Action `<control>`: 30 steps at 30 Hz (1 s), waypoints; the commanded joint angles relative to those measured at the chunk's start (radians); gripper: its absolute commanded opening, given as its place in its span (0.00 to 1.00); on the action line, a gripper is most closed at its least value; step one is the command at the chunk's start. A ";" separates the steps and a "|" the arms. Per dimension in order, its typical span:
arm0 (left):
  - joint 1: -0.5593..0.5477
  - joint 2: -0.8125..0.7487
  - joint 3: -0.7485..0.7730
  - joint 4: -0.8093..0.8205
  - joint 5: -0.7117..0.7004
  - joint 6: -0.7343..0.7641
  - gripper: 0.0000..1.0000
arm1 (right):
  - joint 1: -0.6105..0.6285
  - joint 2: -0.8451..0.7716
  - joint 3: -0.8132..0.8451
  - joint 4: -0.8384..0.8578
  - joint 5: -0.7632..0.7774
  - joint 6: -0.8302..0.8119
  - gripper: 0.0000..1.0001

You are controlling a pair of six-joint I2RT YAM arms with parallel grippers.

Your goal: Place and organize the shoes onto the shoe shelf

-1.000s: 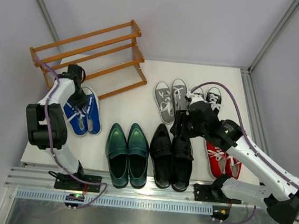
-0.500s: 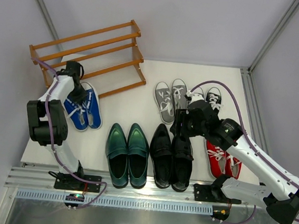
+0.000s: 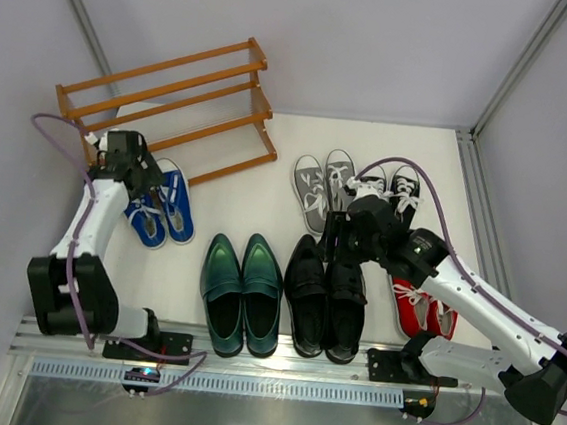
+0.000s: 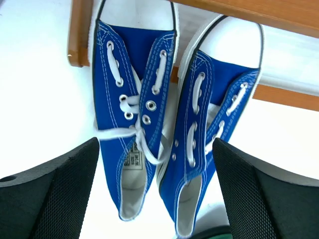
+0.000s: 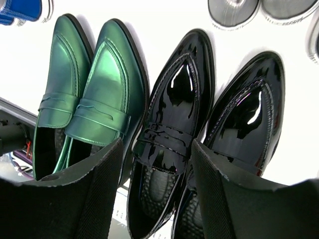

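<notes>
The blue sneakers lie side by side on the white tabletop, toes against the bottom rail of the orange-brown shoe shelf. My left gripper hangs open above them, touching neither shoe. My right gripper is open over the black leather loafers, its fingers either side of the left loafer. The dark green loafers stand left of them.
Grey sneakers and black-and-white sneakers sit at the back right. Red sneakers lie partly under the right arm. All three shelf tiers hold nothing. The metal rail runs along the near edge, with walls on both sides.
My left gripper has opened, let go of the blue sneakers and drawn back to the left. The sneakers have ended nearer the shelf. The right gripper has shifted only slightly.
</notes>
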 commanded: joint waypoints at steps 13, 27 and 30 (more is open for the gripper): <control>-0.150 -0.123 -0.164 0.087 -0.067 0.026 0.91 | 0.044 0.010 -0.079 0.113 0.013 0.029 0.60; -0.204 0.077 -0.104 -0.024 -0.174 0.006 0.88 | 0.045 -0.030 -0.122 0.111 0.016 0.029 0.60; -0.205 0.117 -0.101 -0.030 -0.176 -0.008 0.76 | 0.045 -0.036 -0.137 0.116 0.016 0.036 0.60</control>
